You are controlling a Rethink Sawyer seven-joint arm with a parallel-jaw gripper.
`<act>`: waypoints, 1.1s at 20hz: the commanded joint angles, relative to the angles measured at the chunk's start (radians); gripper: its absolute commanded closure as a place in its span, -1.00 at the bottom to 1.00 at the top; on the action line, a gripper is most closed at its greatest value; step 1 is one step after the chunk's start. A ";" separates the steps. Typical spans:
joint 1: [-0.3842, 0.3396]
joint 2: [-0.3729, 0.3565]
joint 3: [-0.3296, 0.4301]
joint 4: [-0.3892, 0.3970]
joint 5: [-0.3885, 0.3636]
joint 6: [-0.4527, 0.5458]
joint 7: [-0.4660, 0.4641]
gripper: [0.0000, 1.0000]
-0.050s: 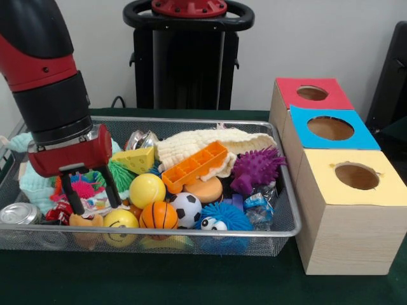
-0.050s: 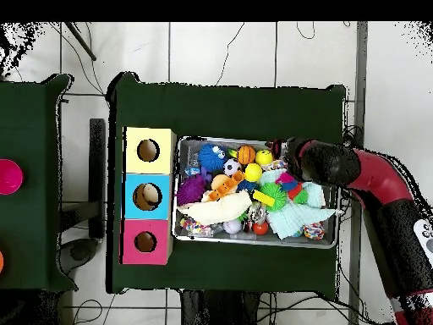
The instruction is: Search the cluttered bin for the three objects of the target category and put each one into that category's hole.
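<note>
Red gripper (image 1: 91, 189) open over mesh bin (image 1: 267, 232), crushed can (image 1: 19, 213) half hidden

I see my 1 arm angled down, its gripper (image 1: 91, 190) pointing downward with both fingers (image 1: 72, 196) spread apart.

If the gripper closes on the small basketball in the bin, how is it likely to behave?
The basketball is round and smooth, so it would probably roll or squirt sideways if pinched off-centre. It sits wedged between the soccer ball and a yellow smiley ball, so a push would likely shift those too. It looks light, perhaps foam.
</note>
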 commanded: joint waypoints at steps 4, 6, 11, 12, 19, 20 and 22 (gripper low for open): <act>0.007 -0.043 -0.038 0.112 -0.011 0.007 -0.034 -1.00; -0.010 -0.031 -0.022 0.090 -0.001 0.031 -0.077 -1.00; -0.012 0.020 -0.003 0.010 0.024 0.099 -0.151 -1.00; -0.010 0.039 -0.003 -0.011 0.024 0.103 -0.162 -1.00; 0.028 0.246 0.017 -0.363 0.026 0.253 -0.348 -1.00; 0.034 0.267 0.025 -0.402 0.026 0.265 -0.363 -1.00; 0.048 0.298 0.038 -0.465 0.027 0.283 -0.376 -1.00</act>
